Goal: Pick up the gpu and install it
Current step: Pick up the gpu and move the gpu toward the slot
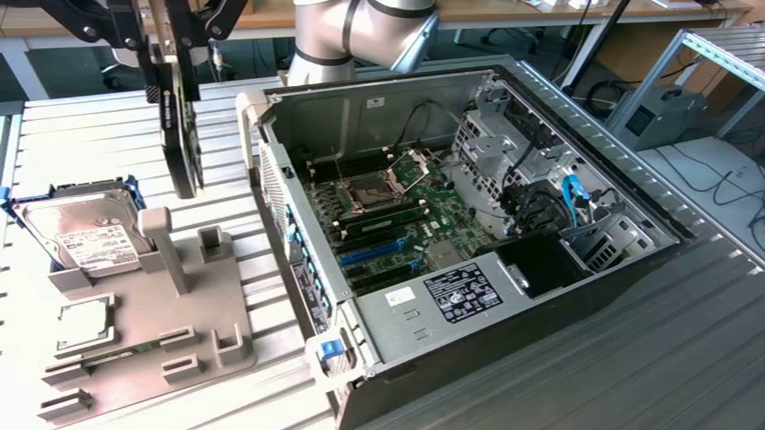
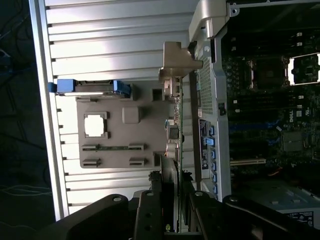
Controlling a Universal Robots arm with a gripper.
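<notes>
Exterior view: the end effector (image 1: pixel 174 90) is clamped on the gpu (image 1: pixel 182 152), which hangs upright over the counter (image 1: pixel 96 134), left of the open computer case (image 1: pixel 358 116). The carry probably calls for keeping the card plumb and clear of the case wall.

Wrist view: the gpu (image 2: pixel 179 140) extends edge-on straight out from the end effector (image 2: pixel 175 192).

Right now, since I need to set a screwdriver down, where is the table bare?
Bare table slats run along the computer case on the exterior view's right. The left is crowded: grey fixture, hard drive, and the gripper holding the gpu above.
</notes>
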